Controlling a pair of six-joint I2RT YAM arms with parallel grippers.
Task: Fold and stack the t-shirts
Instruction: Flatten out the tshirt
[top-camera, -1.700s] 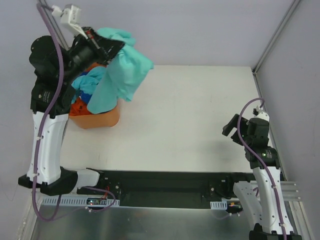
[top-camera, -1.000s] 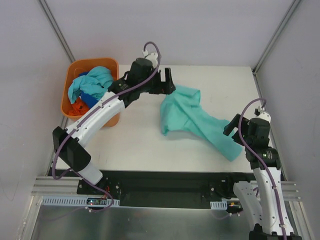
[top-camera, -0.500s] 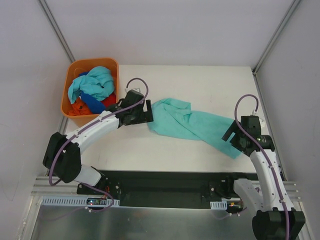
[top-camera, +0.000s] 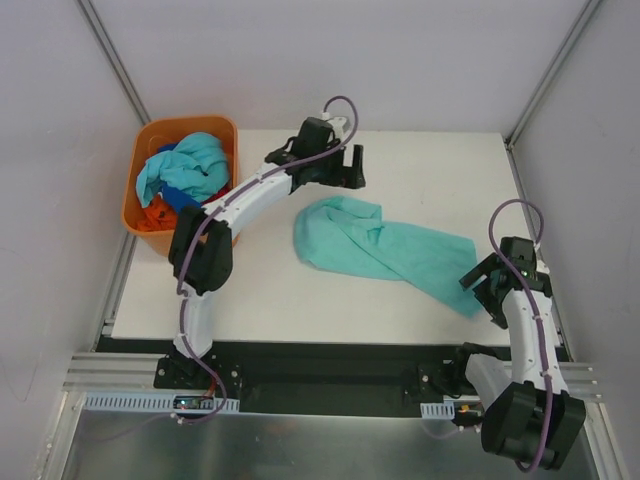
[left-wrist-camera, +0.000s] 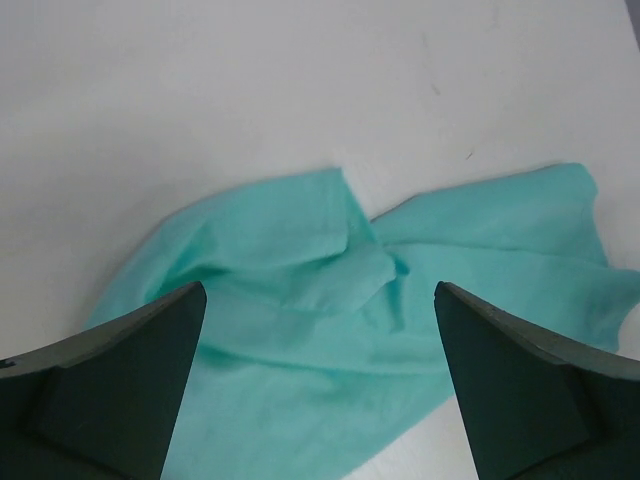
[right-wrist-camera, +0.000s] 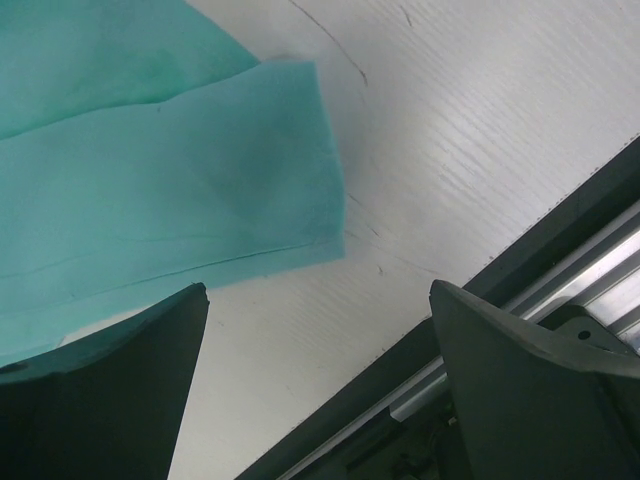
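A teal-green t-shirt (top-camera: 385, 250) lies crumpled in a long strip across the table, from the middle toward the right front. My left gripper (top-camera: 356, 167) hovers open just beyond its far left end; in the left wrist view the shirt (left-wrist-camera: 330, 330) fills the space below the open, empty left gripper (left-wrist-camera: 318, 290). My right gripper (top-camera: 484, 290) stands open at the shirt's near right corner (right-wrist-camera: 150, 180), with only bare table between its fingers (right-wrist-camera: 150, 400). More t-shirts sit bunched in the basket: light aqua (top-camera: 188, 163), blue (top-camera: 180, 199), orange-red (top-camera: 154, 213).
The orange plastic basket (top-camera: 186, 123) stands at the table's far left corner. A dark rail and metal frame (right-wrist-camera: 500, 290) run along the table's near edge, close by the right gripper. Grey walls and frame posts close in the back and sides.
The left gripper has left the shirt's left end and swung toward the far side. The right gripper has shifted right and nearer, to the shirt's corner. The shirt lies as it did half a second ago.
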